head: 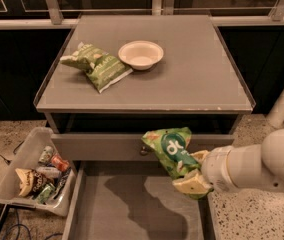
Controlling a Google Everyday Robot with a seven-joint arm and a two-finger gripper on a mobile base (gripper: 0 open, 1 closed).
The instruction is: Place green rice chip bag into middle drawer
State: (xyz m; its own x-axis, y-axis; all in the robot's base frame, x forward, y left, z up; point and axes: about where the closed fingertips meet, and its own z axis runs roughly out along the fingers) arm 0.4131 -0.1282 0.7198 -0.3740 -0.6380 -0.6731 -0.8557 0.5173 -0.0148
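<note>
The green rice chip bag [172, 152] is deep green with white logo letters and hangs in the air in front of the cabinet, above the right part of the open middle drawer [127, 211]. My gripper [194, 173] comes in from the right on a white arm and is shut on the bag's lower end, where pale chips are pictured. The drawer is pulled out wide, its flat grey floor bare.
A paler olive-green bag [96, 66] and a white bowl [141, 54] lie on the cabinet top [192, 79]. The upper drawer front with a small knob [143, 150] sits behind the bag. A bin of snacks [34, 176] stands on the floor at left.
</note>
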